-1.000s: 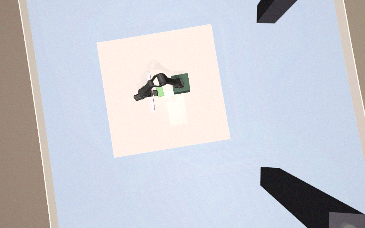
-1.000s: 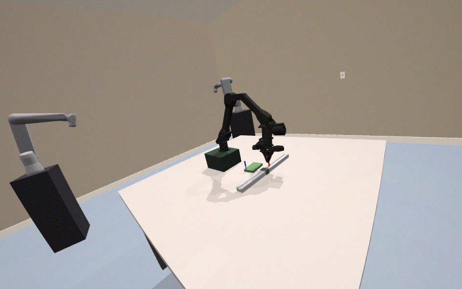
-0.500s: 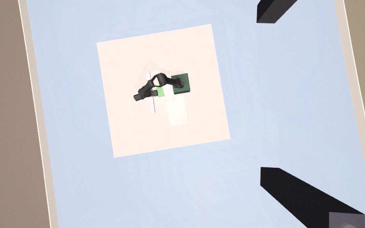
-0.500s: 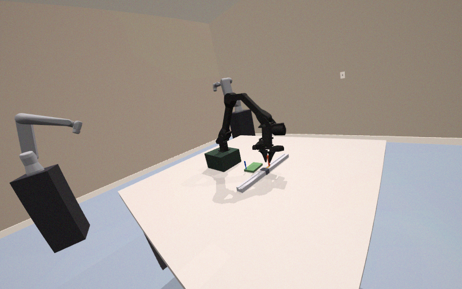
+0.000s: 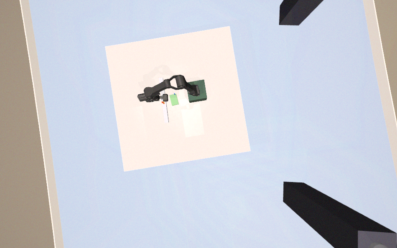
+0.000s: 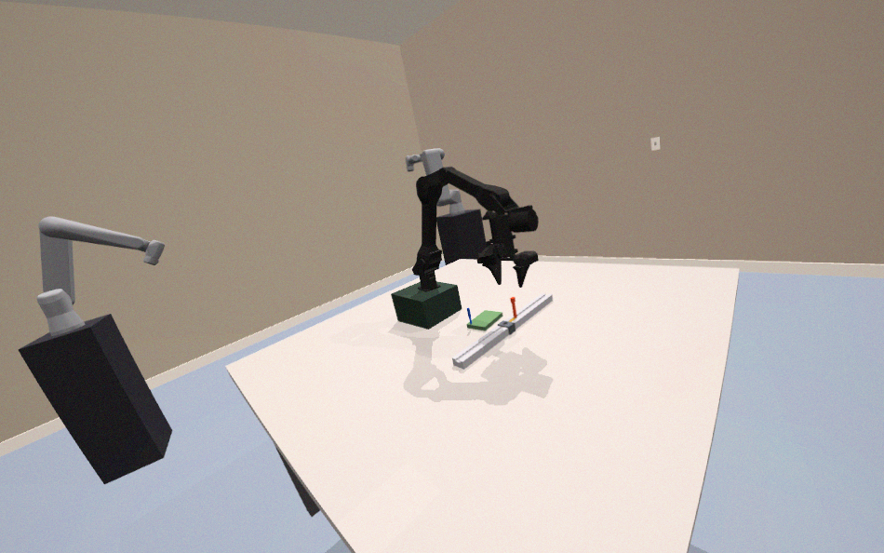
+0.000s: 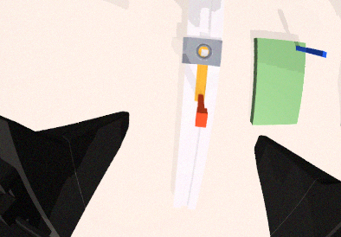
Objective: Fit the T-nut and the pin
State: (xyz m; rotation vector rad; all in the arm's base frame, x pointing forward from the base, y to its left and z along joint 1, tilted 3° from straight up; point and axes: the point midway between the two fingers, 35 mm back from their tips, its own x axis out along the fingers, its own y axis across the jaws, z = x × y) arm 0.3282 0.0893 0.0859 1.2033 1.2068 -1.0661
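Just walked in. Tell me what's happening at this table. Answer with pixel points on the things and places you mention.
A black arm's hand [image 6: 510, 283] [image 7: 195, 131] hangs open above an aluminum rail [image 6: 471, 354] [image 7: 185, 171], holding nothing. The brass nut [image 7: 201, 80] sits in the slot, reaching under the dark bracket [image 6: 511, 327] [image 7: 189, 58], its orange handle [image 6: 513, 307] [image 7: 201, 119] upright. Brass shows through the bracket's hole. The blue pin [image 6: 469, 316] [image 7: 312, 51] still needs inserting; it stands at the green tray [image 6: 485, 319] [image 7: 278, 85].

The brass T-nut [image 7: 201, 81] is lying in the aluminum rail's [image 5: 166, 114] [image 6: 478, 351] [image 7: 190, 167] slot, partly under the dark bracket [image 6: 507, 326] [image 7: 189, 52], its orange handle [image 5: 163, 102] [image 6: 513, 306] [image 7: 201, 119] standing up; the blue pin [image 5: 174, 94] [image 6: 469, 316] [image 7: 312, 51] is standing at the green tray's [image 5: 174, 99] [image 6: 485, 319] [image 7: 278, 89] end.
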